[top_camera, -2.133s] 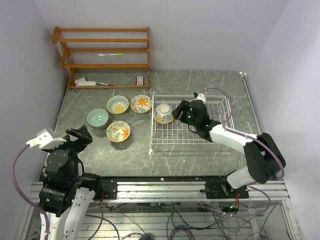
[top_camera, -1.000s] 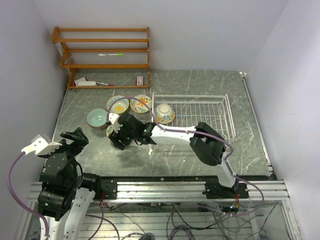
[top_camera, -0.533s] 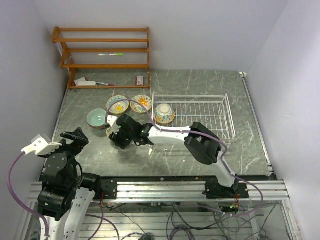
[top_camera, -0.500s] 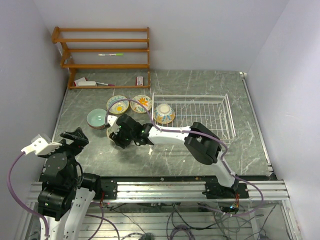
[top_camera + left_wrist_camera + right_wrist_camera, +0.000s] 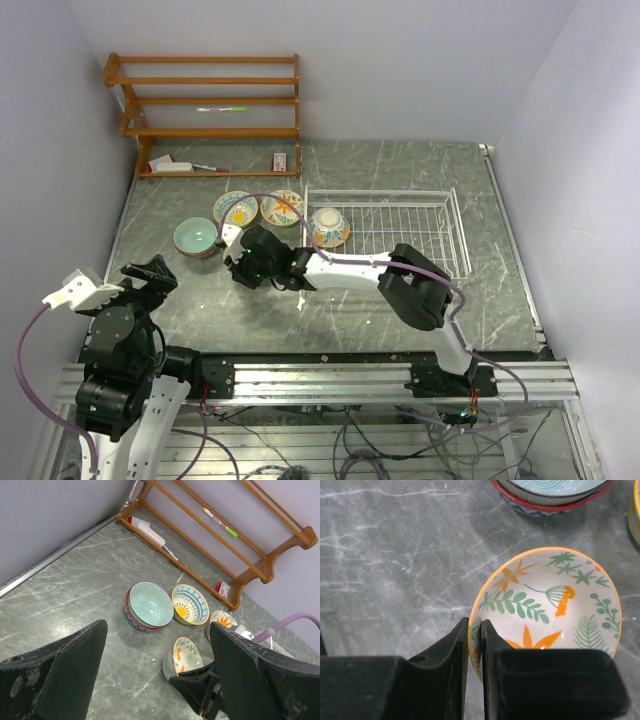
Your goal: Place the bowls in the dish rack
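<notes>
Since half a second ago the right gripper [image 5: 243,272] has shifted a little toward the white wire dish rack [image 5: 400,232], and the elbow of the right arm [image 5: 345,268] has swung slightly right with it. The loose bowls lie as before. Right arm pose: base at the near edge in front of the rack, elbow folded up just before the rack's near rail, forearm stretched low to the left past the rack's left end. Right wrist view: both fingers [image 5: 457,650] nearly together, pinching the near rim of the small round ceramic leaf bowl [image 5: 550,605], which is white inside with an orange rim and green-and-orange fronds. One finger is outside the wall, one inside. Left wrist view shows the leaf bowl tilted; whether it is off the grey marbled table [image 5: 330,310] cannot be told. It is left of the rack, outside it. One small round patterned bowl [image 5: 328,226] stands inside the rack at its left end. Further left of the rack: pale teal bowl [image 5: 195,236] nested in a reddish-brown bowl [image 5: 135,622], a yellow-and-blue bowl [image 5: 235,208], and an orange-flower bowl [image 5: 283,207] just beside the rack's far left corner. Left arm [image 5: 120,340] folded over its base, well left of the rack. Left gripper [image 5: 157,630] has its jaws spread wide, holding nothing. Brown wooden shelf unit [image 5: 205,110] stands at the wall beyond the rack's far left.
</notes>
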Controlling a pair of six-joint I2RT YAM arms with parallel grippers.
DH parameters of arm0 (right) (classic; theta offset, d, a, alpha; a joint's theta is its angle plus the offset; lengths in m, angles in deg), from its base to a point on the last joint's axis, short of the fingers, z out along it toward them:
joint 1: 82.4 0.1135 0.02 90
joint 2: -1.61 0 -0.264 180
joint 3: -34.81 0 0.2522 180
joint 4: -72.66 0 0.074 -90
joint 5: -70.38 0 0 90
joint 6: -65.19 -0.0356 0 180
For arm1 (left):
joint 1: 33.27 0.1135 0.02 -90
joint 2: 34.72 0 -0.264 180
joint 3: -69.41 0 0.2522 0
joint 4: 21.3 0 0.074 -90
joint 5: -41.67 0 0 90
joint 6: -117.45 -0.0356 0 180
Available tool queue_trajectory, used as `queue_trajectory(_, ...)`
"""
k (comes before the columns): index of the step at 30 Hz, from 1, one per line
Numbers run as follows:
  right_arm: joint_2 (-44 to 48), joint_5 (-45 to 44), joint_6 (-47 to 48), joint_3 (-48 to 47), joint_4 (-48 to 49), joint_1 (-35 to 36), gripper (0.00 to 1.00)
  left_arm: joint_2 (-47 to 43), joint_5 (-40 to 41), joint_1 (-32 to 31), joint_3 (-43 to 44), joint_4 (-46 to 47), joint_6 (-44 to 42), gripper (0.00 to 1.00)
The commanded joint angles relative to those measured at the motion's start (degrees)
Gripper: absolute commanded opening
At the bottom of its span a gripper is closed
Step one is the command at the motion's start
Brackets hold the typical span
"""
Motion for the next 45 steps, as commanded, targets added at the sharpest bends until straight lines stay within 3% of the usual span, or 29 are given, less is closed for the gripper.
queue_trajectory(1,6.3,4.2,-4.9,4.7,3.6,0.3,0.0,-0.5,0.8,0.3,1.4,0.7,0.0,0.95)
queue_trajectory(14,29.4,15.4,-12.6,20.0,17.9,-0.4,0.0,-0.6,0.6,0.3,1.3,0.8,0.0,0.95)
queue_trajectory(23,46.5,6.7,-16.0,32.5,20.7,-4.4,0.0,-0.7,0.2,0.1,1.3,1.1,-0.2,0.95)
queue_trajectory(30,58.0,3.5,-18.8,40.2,19.4,-12.6,0.0,-0.6,0.0,-0.1,1.3,1.1,-0.3,0.95)
queue_trajectory(36,62.9,6.7,-22.7,45.9,19.7,-20.4,0.0,-0.5,-0.1,-0.2,1.2,1.2,-0.3,0.95)
queue_trajectory(45,62.5,15.6,-32.2,53.7,28.5,-27.8,0.0,-0.4,0.0,-0.3,1.3,1.1,-0.3,0.95)
